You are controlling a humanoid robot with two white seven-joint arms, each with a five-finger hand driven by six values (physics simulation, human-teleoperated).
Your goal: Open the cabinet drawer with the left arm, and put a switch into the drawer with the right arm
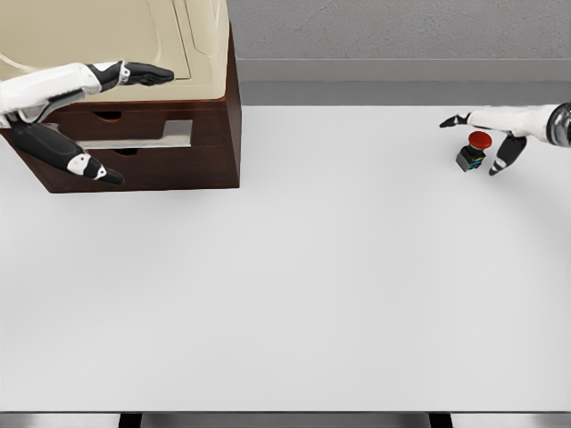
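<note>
The switch (473, 152) sits on the surface just beneath the right hand (500, 129), whose spread fingers straddle it ungrasped, far right of the cabinet drawer (134, 135)

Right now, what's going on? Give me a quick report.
Left hand open at cabinet, drawer closed. Right hand open around switch, not gripping. Table between them.

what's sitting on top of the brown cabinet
A beige boxy appliance rests on the brown cabinet, covering nearly all of its top. The picture edge cuts off its upper part, and the left hand hides the cabinet's left side.
</note>
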